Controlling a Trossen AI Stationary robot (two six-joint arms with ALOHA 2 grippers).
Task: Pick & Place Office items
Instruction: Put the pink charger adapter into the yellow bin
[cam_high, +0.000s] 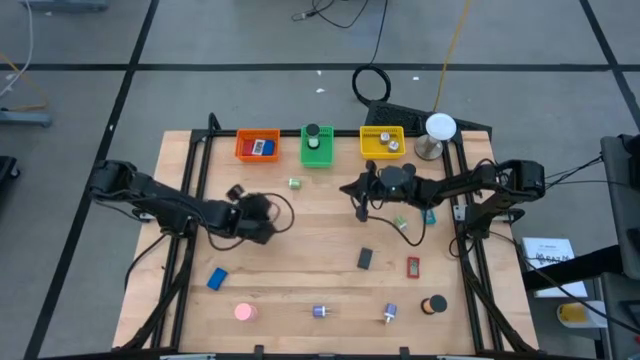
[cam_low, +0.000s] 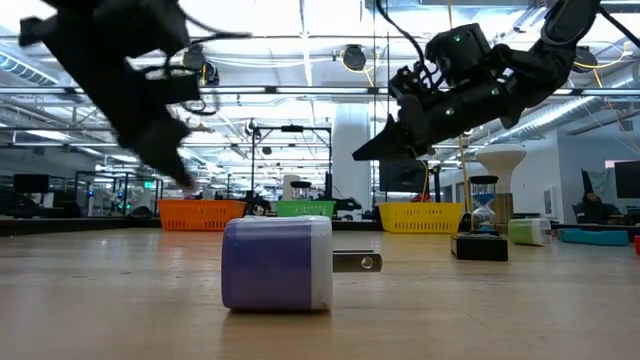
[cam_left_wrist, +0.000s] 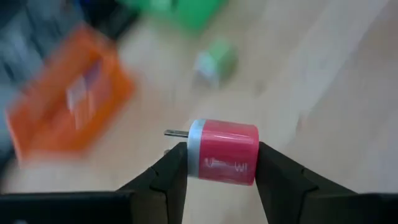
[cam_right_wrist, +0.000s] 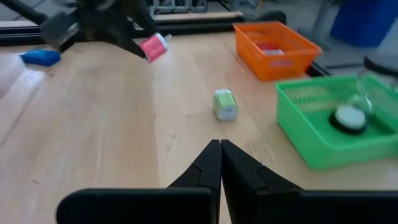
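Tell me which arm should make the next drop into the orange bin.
Left. The left gripper is shut on a pink charger plug, held above the table, with the orange bin on its side. The right gripper is shut and empty, nearer the green bin.

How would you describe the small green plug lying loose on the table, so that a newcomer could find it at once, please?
Start at the green bin in the row of three bins along the table's far edge. Just in front of it and a little toward the orange bin lies the green plug. It is the only pale green and white piece there, lying alone on bare wood.
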